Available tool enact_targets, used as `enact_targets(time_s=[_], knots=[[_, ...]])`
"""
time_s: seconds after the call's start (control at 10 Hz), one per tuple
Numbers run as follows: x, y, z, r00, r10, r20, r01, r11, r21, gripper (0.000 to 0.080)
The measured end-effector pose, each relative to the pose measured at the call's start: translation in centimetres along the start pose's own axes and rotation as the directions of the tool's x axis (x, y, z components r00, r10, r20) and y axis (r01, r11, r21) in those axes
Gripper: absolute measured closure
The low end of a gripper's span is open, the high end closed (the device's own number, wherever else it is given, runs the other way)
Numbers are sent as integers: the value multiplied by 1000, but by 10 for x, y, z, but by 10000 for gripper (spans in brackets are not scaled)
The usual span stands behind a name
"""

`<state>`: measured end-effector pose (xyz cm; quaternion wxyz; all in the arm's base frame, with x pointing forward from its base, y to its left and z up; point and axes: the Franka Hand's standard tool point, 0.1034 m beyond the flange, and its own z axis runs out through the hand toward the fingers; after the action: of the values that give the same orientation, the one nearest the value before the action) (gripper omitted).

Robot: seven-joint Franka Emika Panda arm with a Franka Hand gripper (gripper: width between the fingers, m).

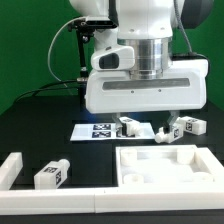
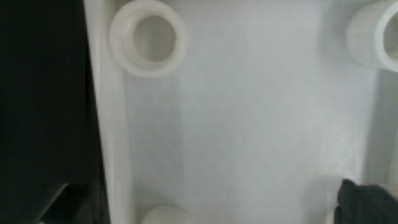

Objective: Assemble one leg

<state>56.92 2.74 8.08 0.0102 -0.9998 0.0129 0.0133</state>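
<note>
Several legs, small white blocks with black-and-white tags, lie on the black table: one [image 1: 128, 126] by the marker board, two [image 1: 165, 135] [image 1: 188, 126] at the exterior view's right, and one [image 1: 52, 174] at the front left. My gripper [image 1: 160, 113] hangs above the far side of the large white panel [image 1: 165, 165], apart from all legs. In the wrist view the gripper [image 2: 210, 205] is open and empty. Its dark fingertips [image 2: 365, 200] stand wide apart over the panel's face [image 2: 231, 120] with its round corner holes [image 2: 148, 40]. No leg shows in the wrist view.
The marker board [image 1: 100, 131] lies flat behind the panel. A white border bar [image 1: 10, 170] stands at the exterior view's left, and another [image 1: 60, 205] runs along the front edge. A green backdrop is behind the arm.
</note>
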Motion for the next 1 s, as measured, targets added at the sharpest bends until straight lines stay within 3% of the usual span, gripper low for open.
enact_targets(time_s=[0.2,0.4,0.7,0.8,1.0], knots=[[0,-2,0,1000,-3,0,3,1000,1,151],[-17,-18,-11,999,-32,-5,32,999,3,151],[0,33,-21,999,42,-21,-42,999,-11,151],[11,40,-25,996,75,-39,-75,997,-16,151],[12,40,-24,997,72,-39,-73,997,-17,151]])
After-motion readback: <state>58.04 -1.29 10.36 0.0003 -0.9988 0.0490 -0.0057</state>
